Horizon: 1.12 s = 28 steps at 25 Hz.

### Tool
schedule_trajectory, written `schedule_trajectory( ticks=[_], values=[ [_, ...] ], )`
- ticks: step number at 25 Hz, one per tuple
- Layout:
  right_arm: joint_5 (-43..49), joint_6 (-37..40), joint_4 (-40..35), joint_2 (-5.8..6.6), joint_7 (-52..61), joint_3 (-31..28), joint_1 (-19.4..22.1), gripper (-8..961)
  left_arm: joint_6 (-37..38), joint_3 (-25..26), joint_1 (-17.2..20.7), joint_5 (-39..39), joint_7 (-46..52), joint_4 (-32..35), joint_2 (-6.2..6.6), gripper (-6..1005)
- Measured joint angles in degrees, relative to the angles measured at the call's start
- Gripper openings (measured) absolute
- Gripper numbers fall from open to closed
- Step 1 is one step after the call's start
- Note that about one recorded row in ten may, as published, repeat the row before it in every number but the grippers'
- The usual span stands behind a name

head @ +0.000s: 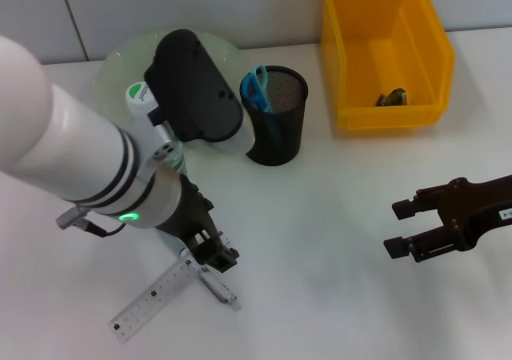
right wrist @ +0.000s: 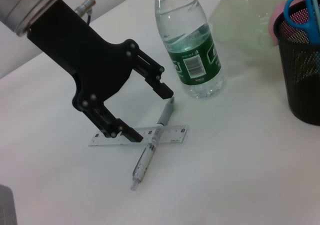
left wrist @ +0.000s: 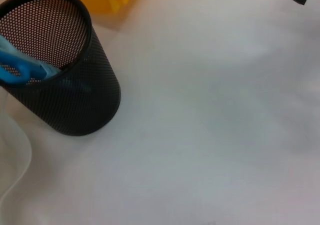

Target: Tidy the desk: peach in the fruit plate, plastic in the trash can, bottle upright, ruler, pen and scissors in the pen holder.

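We're on the pen step: our left gripper hangs with its fingers spread either side of the grey plastic pen, which lies across the clear flat ruler. Next we'd pinch it. Right gripper idles, fingers apart, well away.

bottle label print illegible, ruler marks unreadable

Black metal-mesh pen holder, clear glossy plastic bottle

Head camera looks steeply down on the tabletop; both wrist cameras sit low, sharing the mesh cup.
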State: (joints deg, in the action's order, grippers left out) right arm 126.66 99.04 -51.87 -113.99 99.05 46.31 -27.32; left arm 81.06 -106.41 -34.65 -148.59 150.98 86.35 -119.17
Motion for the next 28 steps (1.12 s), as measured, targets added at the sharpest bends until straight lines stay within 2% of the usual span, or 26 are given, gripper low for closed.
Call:
schedule_trajectory(
  ticks=[10,28],
  values=[
    [0.61,0.01,-0.09,0.0,0.0,0.01,-0.55,828,-1.62,-0.91,-4.28,0.34,2.24,-8.33,-0.01,727],
    [0.61,-0.08,-0.07,0.0,0.16,0.01,-0.8,829,-4.17,-2.82,-8.34,0.27,8.4,-15.58,-0.01,702]
  ],
)
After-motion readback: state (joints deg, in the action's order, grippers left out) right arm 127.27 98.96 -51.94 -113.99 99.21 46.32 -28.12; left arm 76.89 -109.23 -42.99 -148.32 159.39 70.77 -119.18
